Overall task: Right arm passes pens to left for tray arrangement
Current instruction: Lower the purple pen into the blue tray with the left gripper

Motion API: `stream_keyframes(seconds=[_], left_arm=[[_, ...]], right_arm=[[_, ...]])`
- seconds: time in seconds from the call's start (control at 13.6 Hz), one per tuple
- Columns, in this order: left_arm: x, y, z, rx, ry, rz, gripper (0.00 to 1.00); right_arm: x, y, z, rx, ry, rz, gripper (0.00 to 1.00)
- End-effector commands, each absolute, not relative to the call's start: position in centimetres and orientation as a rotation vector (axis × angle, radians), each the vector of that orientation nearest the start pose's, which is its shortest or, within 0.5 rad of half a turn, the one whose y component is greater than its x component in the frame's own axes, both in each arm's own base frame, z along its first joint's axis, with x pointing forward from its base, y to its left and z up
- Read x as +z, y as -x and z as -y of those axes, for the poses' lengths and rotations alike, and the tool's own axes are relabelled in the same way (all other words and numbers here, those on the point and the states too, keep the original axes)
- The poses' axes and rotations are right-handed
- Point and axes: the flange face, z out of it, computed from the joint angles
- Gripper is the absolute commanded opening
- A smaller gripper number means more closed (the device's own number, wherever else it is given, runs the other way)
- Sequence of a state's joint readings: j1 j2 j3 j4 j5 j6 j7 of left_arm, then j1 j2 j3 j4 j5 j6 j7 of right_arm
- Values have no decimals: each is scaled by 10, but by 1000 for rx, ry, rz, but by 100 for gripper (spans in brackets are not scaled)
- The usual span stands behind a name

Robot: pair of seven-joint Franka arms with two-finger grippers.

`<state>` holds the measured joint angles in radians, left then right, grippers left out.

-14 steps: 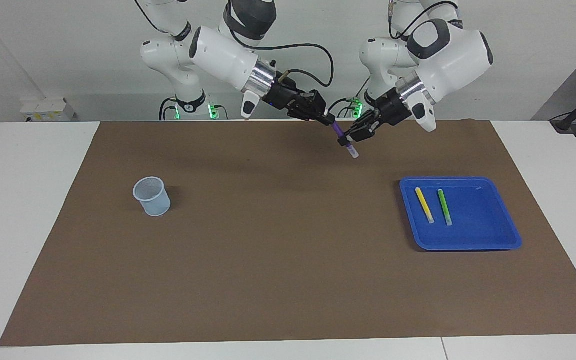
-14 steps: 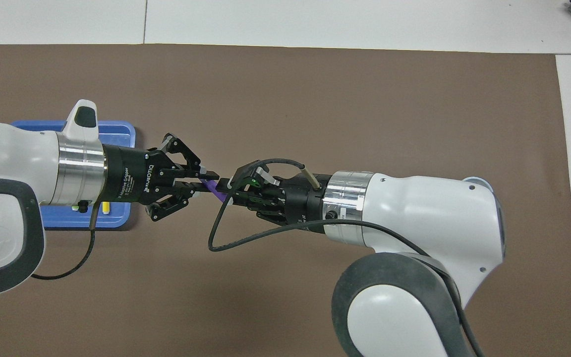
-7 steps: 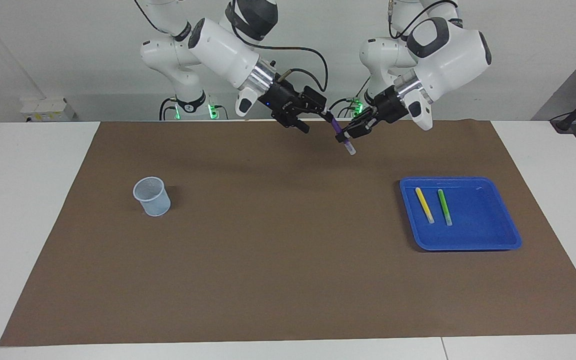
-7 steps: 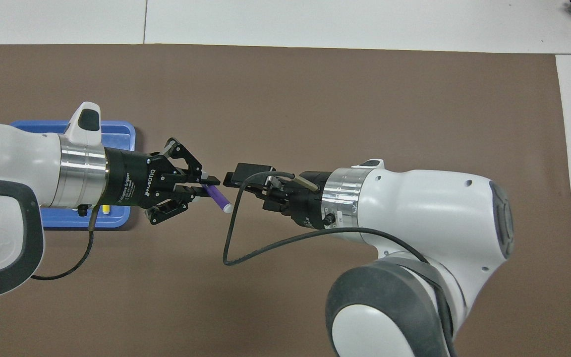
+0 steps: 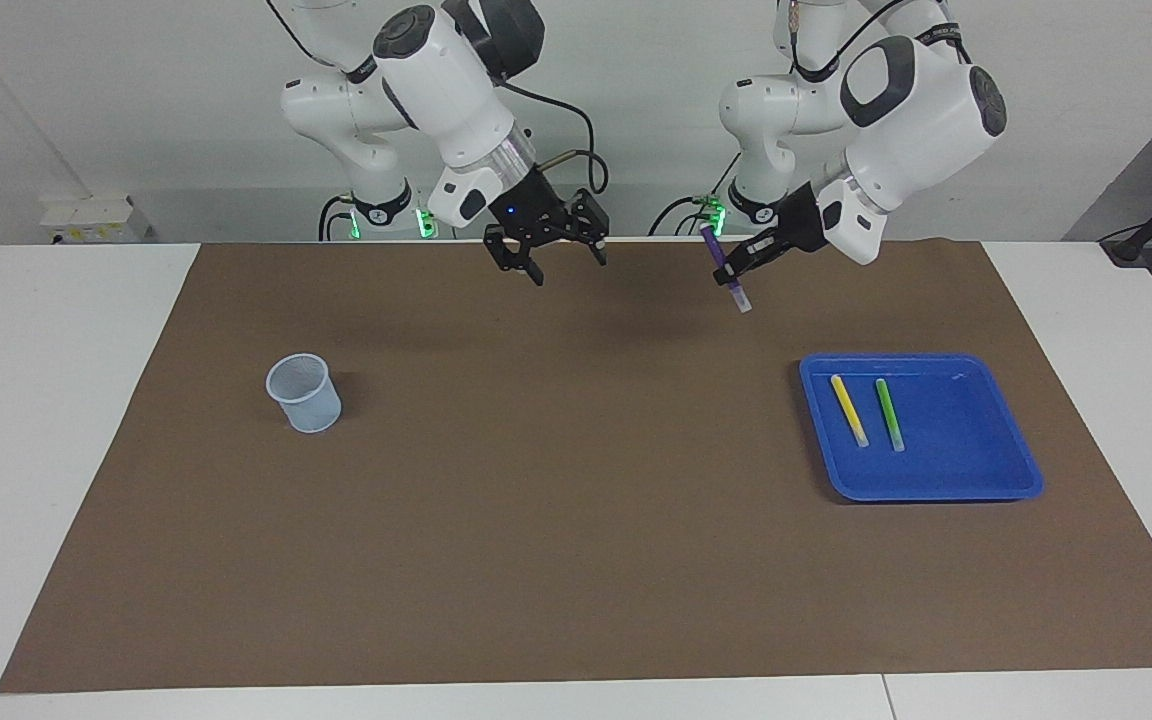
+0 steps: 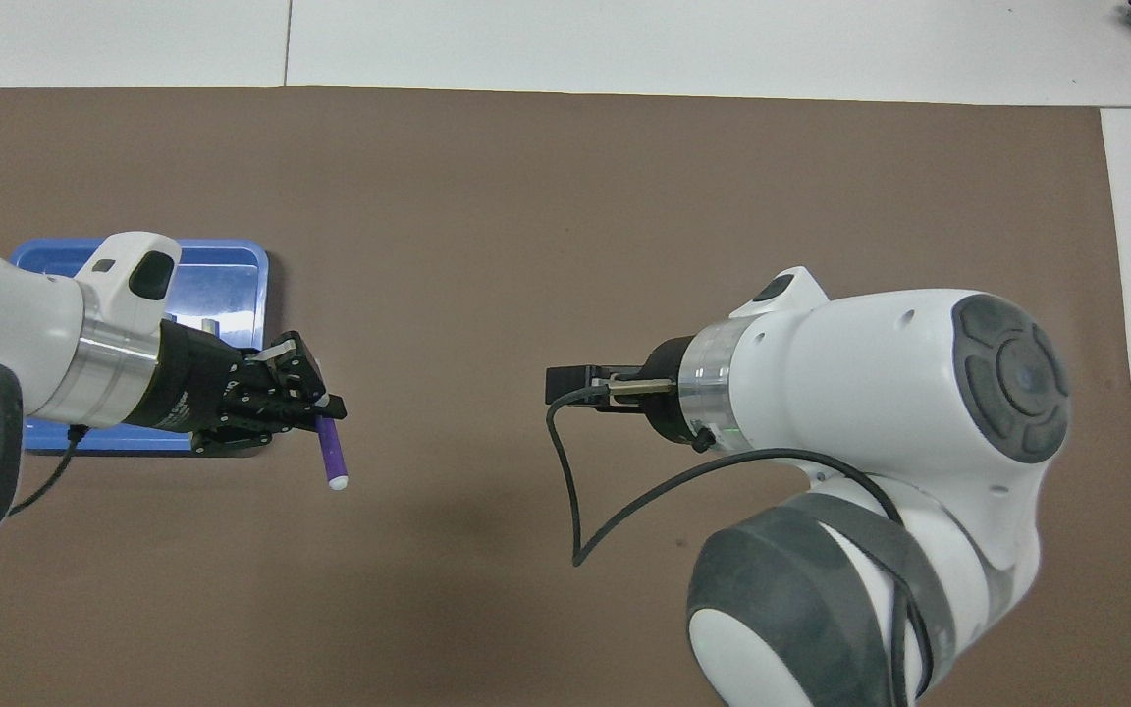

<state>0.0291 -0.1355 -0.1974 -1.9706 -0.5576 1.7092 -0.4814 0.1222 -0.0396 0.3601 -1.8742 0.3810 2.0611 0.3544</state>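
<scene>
Tray (image 5: pixel 996 480) holds yellow pen (image 5: pixel 848 410), green pen (image 5: pixel 889 413); left pincer (image 5: pixel 733 272) clamps purple pen (image 5: pixel 725 269); right pincer (image 5: pixel 554 258) apart.

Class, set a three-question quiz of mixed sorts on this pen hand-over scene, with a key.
1. True or false: the right gripper holds the purple pen.
2. How many pens lie in the blue tray?
3. The mesh cup stands toward which arm's end of the table? A) left B) right

Key: 1. False: the left gripper is shut on it; the right gripper is open. 2. Two: yellow pen, green pen. 3. B
</scene>
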Motion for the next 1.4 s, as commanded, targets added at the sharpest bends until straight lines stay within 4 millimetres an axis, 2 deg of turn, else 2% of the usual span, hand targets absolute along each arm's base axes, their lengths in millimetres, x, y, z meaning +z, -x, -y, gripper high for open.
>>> stream_keyframes(seconds=[0.0,0.29,0.44,0.59,0.74,0.96,1.1,1.18,1.32], left_arm=[[529,-480,95,453,3441,451,0],[521,-481,47,378,3349,97,0],[514,-484,21,368,3314,-4,0],[500,-491,-2,377,3292,-70,0],[483,-500,-28,375,3263,-131,0],[454,-516,-46,353,3222,-174,0],[434,-525,-68,323,3205,-173,0],[423,-529,-73,321,3184,-193,0],[401,-537,-89,314,3164,-201,0]], right_arm=[[549,-498,-252,-79,2862,126,100],[544,-499,-210,-45,3085,417,100],[553,-506,-188,-90,3101,399,100],[569,-527,-162,-126,3086,446,100],[574,-539,-125,-142,3092,386,100],[583,-568,-110,-142,3169,412,100],[583,-589,-107,-122,3172,410,100],[579,-592,-107,-112,3171,408,100],[575,-584,-108,-37,3179,409,100]])
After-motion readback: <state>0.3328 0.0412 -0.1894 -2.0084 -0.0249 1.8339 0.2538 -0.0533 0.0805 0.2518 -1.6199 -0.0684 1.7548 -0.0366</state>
